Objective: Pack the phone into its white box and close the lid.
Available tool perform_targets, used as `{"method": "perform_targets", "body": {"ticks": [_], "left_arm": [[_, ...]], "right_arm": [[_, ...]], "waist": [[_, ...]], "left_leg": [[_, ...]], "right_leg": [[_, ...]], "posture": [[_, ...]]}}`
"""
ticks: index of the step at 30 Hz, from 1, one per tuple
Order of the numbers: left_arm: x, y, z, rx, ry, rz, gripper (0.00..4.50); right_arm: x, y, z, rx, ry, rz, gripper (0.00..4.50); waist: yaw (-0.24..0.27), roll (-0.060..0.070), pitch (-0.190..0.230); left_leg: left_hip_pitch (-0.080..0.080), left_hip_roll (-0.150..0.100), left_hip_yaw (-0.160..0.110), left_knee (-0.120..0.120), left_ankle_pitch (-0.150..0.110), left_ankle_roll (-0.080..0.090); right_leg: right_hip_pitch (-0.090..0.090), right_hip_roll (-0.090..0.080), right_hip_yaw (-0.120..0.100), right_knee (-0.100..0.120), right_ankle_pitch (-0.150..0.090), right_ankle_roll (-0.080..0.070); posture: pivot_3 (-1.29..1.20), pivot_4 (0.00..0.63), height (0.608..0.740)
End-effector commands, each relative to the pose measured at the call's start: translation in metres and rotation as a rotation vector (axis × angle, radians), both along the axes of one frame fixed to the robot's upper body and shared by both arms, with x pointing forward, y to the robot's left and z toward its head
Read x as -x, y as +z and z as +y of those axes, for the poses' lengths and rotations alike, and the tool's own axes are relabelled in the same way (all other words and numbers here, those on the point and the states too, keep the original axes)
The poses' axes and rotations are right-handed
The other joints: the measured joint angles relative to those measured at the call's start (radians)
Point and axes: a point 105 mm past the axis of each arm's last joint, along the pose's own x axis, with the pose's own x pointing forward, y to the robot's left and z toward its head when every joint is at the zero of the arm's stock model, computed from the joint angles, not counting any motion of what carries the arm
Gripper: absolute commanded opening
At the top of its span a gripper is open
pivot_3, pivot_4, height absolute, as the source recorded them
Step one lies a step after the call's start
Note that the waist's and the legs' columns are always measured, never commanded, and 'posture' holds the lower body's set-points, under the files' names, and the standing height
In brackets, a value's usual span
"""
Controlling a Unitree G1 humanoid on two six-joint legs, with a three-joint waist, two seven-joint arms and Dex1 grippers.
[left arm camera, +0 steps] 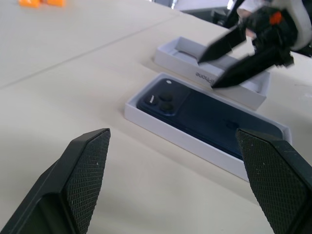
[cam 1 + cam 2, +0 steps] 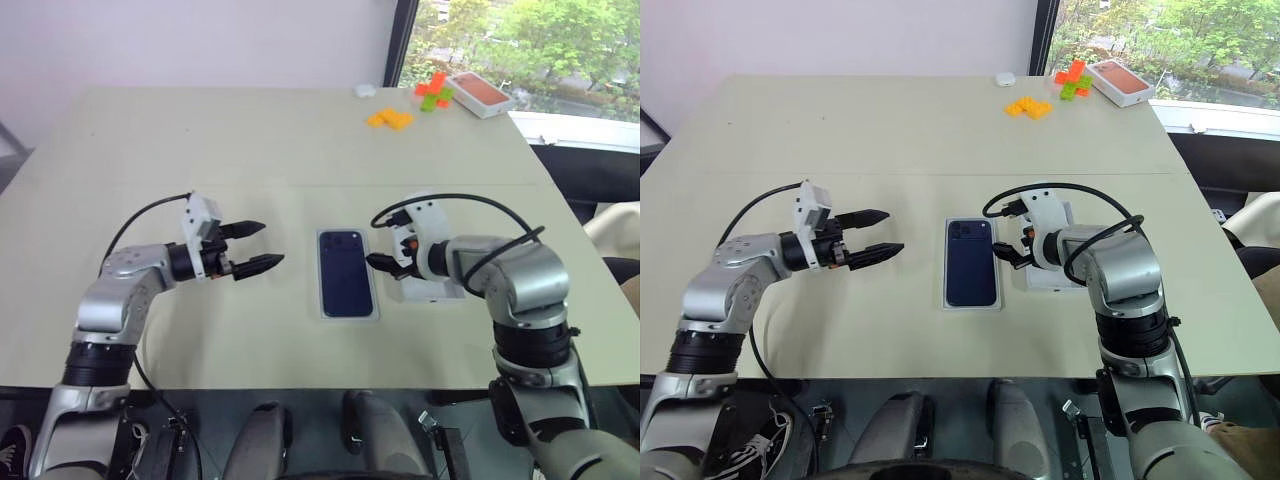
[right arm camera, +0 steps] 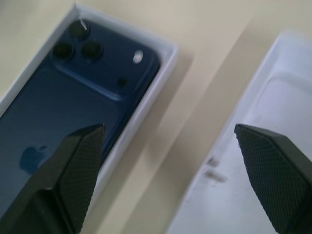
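- The slim dark blue phone [image 2: 345, 272] lies flat inside the shallow white cardboard box [image 1: 161, 127] on the desk [image 2: 250, 150].
- The deep white cardboard lid [image 1: 214, 73] lies open side up just beside the box, under your right gripper [image 2: 385, 262].
- Both your grippers are spread and hold nothing; the left gripper [image 2: 258, 247] hovers beside the box.
- The lid looks light and stiff, so hold its long sides.
- The orange blocks [image 2: 389, 118] are far away.

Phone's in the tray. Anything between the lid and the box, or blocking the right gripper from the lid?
Nothing visible. The lid lies open side up beside the white box, bare table between them. The right gripper, open, hovers over that gap. The phone sits flat inside.
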Motion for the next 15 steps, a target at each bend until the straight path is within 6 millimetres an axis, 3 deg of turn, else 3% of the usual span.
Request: {"method": "perform_targets", "body": {"ticks": [1, 13, 15], "left_arm": [[0.006, 0.015, 0.005, 0.014, -0.006, -0.095, 4.46], [0.011, 0.015, 0.004, 0.025, 0.004, -0.1, 4.46], [0.011, 0.016, 0.003, 0.027, 0.004, -0.105, 4.5]], "right_arm": [[-0.004, 0.012, -0.012, 0.038, -0.064, -0.048, 4.5], [-0.001, -0.002, -0.012, 0.063, -0.093, 0.009, 4.5], [0.0, -0.005, -0.012, 0.06, -0.103, 0.018, 3.96]], "waist": [[0.0, 0.0, 0.0], [-0.003, 0.0, 0.0], [-0.003, 0.0, 0.0]], "left_leg": [[0.0, 0.0, 0.0, 0.0, 0.0, 0.0], [0.0, 0.001, 0.0, 0.0, 0.0, 0.001], [0.0, 0.001, 0.0, 0.0, 0.0, 0.001]], "right_leg": [[0.0, 0.0, 0.0, 0.0, 0.0, 0.0], [0.0, 0.002, 0.0, 0.0, 0.0, 0.0], [0.0, 0.002, 0.0, 0.0, 0.0, 0.0]], "posture": [[0.0, 0.15, 0.74], [0.0, 0.15, 0.74], [0.0, 0.15, 0.74]]}}
